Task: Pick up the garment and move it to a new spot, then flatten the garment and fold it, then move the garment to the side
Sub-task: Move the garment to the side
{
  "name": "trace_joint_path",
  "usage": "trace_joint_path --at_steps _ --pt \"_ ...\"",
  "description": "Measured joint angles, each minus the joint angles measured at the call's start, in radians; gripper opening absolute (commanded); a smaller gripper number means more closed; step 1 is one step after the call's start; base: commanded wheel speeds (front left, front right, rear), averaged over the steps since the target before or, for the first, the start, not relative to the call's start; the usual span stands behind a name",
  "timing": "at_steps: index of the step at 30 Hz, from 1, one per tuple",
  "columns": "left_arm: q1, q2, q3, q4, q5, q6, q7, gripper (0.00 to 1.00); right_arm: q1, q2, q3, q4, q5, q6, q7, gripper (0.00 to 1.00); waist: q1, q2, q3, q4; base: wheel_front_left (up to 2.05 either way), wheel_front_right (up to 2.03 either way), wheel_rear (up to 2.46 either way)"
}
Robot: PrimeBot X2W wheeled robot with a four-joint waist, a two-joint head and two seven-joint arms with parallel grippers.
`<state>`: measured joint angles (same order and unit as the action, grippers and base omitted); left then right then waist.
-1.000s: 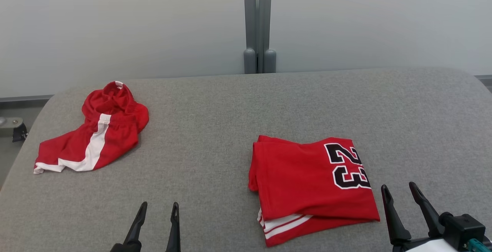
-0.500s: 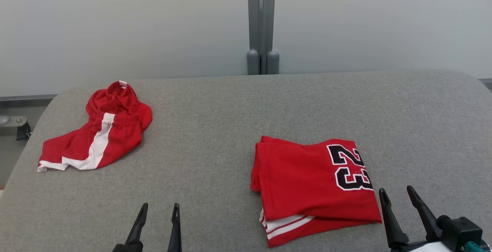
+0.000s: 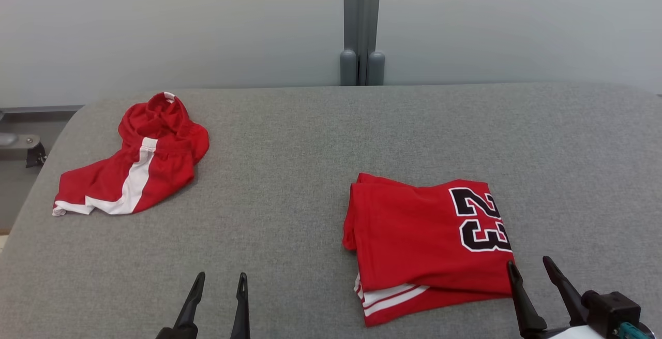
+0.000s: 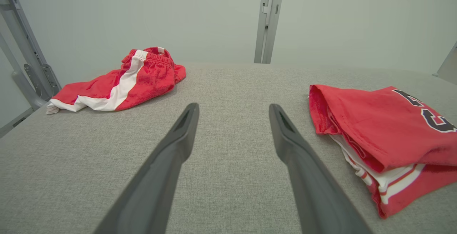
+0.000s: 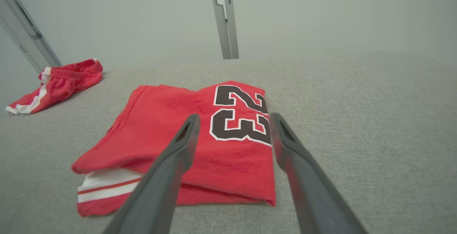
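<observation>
The camera shifted and the right claw came down slightly; nothing on the worktop [image 3: 310, 173] moved. The left claw [image 3: 221, 275] and right claw [image 3: 527, 261] stayed wide open, empty. The jersey [image 3: 429, 246] lay folded beside the right claw and probably came next; the crumpled shorts [image 3: 137, 165] lay far left.

On the table [image 3: 289, 173], shorts [image 3: 134, 168] lie back-left, folded jersey [image 3: 414, 235] front-right, apparently beyond right pincer [image 3: 528, 262].

Head cam turned slightly left (jersey [image 3: 429, 246] now further right in view).
</observation>
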<state>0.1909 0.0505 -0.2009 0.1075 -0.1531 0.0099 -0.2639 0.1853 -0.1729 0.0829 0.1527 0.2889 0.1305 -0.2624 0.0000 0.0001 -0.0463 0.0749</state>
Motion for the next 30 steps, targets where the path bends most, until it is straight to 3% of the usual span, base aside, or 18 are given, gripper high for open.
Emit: trace_joint_path --at_steps 9,18,23,24,25,26,30 --pt "-0.027 0.0 -0.032 -0.001 0.001 -0.003 0.0 1.0 -0.158 -0.11 0.102 0.177 0.197 0.0 0.017 1.0 0.0 0.0 0.059 0.004 0.0 0.0 0.0" --pt "-0.087 0.0 -0.065 -0.009 0.001 -0.001 0.0 1.0 -0.353 -0.287 0.204 0.269 0.449 0.0 0.209 1.0 0.0 0.0 0.135 0.023 0.0 0.0 0.0" --pt "-0.116 0.0 -0.073 -0.011 -0.009 0.005 0.0 1.0 -0.421 -0.321 0.284 0.309 0.501 0.0 0.281 1.0 0.0 0.0 0.188 0.037 0.0 0.0 0.0" --pt "-0.121 0.0 -0.074 -0.011 -0.01 0.005 0.0 1.0 -0.434 -0.323 0.304 0.32 0.507 0.0 0.292 0.95 0.0 0.0 0.198 0.039 0.0 0.0 0.0" --pt "-0.124 0.0 -0.075 -0.011 -0.011 0.005 0.0 1.0 -0.445 -0.322 0.325 0.328 0.514 0.0 0.304 0.4 0.0 0.0 0.209 0.041 0.0 0.0 0.0" --pt "-0.127 0.0 -0.076 -0.011 -0.011 0.005 0.0 1.0 -0.453 -0.322 0.341 0.336 0.519 0.0 0.31 0.02 0.0 0.0 0.217 0.042 0.0 0.0 0.0" --pt "-0.149 0.0 -0.079 -0.016 -0.012 0.008 0.0 1.0 -0.497 -0.34 0.379 0.358 0.516 0.001 0.281 0.0 0.0 0.0 0.253 0.046 0.0 0.0 0.0"
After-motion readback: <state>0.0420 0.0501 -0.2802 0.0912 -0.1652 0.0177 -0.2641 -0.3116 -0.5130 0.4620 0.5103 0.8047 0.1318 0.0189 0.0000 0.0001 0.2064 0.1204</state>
